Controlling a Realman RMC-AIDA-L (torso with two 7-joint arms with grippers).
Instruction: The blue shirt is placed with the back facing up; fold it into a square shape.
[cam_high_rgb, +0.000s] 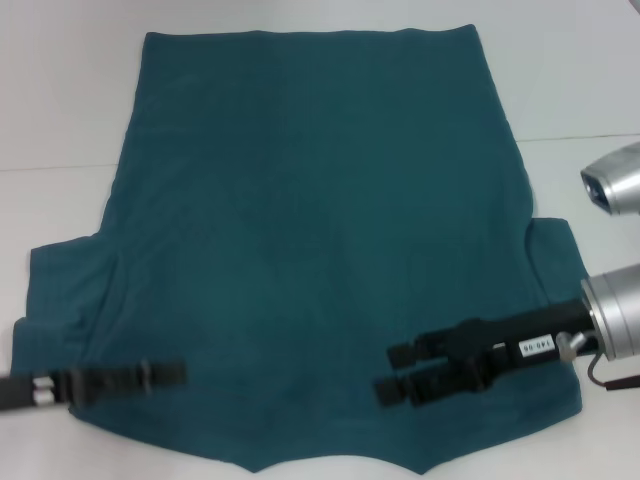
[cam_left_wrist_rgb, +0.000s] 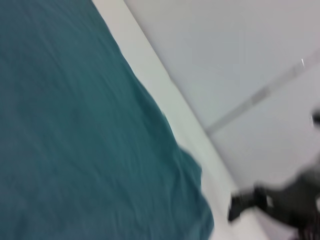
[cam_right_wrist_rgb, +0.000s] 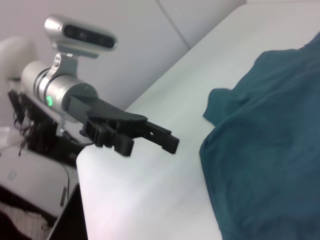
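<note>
Since the shirt (cam_high_rgb: 310, 230) lies flat, back up, over most of the worktop (cam_high_rgb: 60, 90), treat it as soft, limp cloth and pinch its near-edge shoulders (left gripper (cam_high_rgb: 175, 372) open; right gripper (cam_high_rgb: 392, 372) released, over near-right fabric).

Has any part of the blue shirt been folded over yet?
No, the blue shirt lies spread flat on the table, both sleeves out.
</note>
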